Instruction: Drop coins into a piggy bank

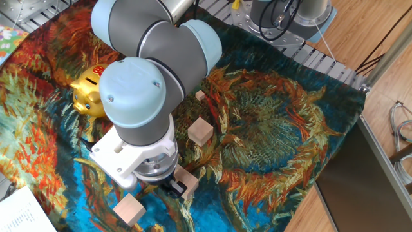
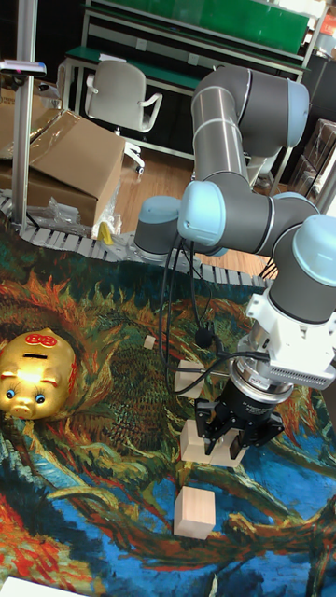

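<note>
- Blocks come nearest: one pale wooden block (image 2: 195,511) lies alone on the painted cloth (image 2: 112,550) covering the counter.
- Just behind it, the claw (image 2: 227,439) hangs low over a second block (image 2: 207,442), its dark fingers straddling that block's top; whether they pinch it or stand slightly apart cannot be told, and no coin is visible.
- A third block (image 1: 200,131) sits farther back, with a small cube (image 1: 200,95) beyond.
- Farthest, well apart from the claw, the piggy bank (image 2: 36,374) rests on the cloth, slot upward.
- Risk, as a judgement: the claw may close on wood instead of a coin, or the bulky wrist (image 1: 132,103) may knock the pig while swinging over.
</note>
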Robot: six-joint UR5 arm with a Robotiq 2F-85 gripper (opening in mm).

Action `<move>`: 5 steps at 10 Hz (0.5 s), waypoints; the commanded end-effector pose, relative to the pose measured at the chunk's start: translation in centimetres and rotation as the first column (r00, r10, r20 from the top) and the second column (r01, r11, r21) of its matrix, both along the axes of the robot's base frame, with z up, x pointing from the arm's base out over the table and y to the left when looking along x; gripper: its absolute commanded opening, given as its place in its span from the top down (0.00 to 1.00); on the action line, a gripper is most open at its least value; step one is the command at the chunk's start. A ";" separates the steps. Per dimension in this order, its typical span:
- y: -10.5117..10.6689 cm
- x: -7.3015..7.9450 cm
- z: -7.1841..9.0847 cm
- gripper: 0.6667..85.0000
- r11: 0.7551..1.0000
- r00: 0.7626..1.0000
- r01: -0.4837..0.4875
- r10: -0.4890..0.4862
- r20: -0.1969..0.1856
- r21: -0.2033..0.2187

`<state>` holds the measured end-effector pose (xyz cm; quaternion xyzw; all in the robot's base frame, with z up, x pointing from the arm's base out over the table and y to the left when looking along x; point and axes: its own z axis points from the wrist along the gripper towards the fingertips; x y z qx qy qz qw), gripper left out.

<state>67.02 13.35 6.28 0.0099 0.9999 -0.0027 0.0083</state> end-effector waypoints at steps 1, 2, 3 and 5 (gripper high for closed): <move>0.4 0.0 0.1 0.55 1.000 1.000 0.013 -0.013 0.000 0.019; 0.4 -0.1 0.1 0.55 1.000 1.000 0.015 -0.014 -0.003 0.021; 0.3 -0.1 0.1 0.55 1.000 1.000 0.015 -0.014 -0.003 0.019; 0.4 -0.2 0.1 0.55 1.000 1.000 0.016 -0.016 -0.005 0.022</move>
